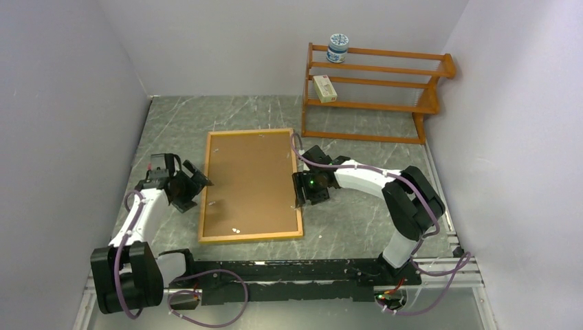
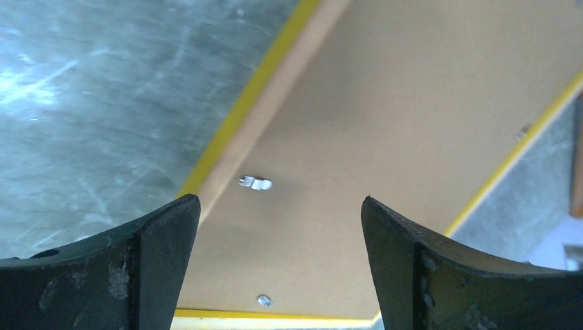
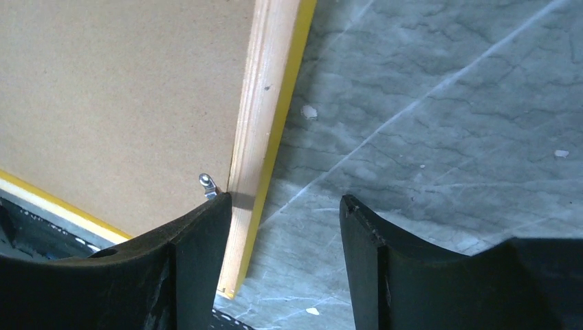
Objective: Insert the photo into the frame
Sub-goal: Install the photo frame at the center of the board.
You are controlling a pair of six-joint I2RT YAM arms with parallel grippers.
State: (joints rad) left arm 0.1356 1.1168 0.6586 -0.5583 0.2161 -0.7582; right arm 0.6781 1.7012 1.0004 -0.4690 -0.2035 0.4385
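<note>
The frame (image 1: 251,237) lies flat and face down in the middle of the table (image 1: 179,124), probably so that its back can be loaded and closed from above. The brown backing board (image 1: 251,182) fills its opening. The photo shows in no view; it may lie under the board, but that cannot be told. The frame is a large thin rectangle. Its back is a pale wood rim, with a bright yellow line along the outer edge where the front face meets the table. Small metal tabs (image 2: 256,183) sit at the inner edge of the rim; they lie over the board. The left gripper (image 1: 196,191) hovers at the frame's left edge with its jaws spread wide and nothing between them. The right gripper (image 1: 300,196) is at the right edge, moderately parted and also empty. One finger is above the rim beside a tab (image 3: 207,184) and the other is above bare table. That placement suits working the tabs from both sides. At the back right, close to the frame's corner, stands an orange-brown shelf rack (image 1: 375,75) holding a jar (image 1: 337,48) and a small box (image 1: 324,88).
</note>
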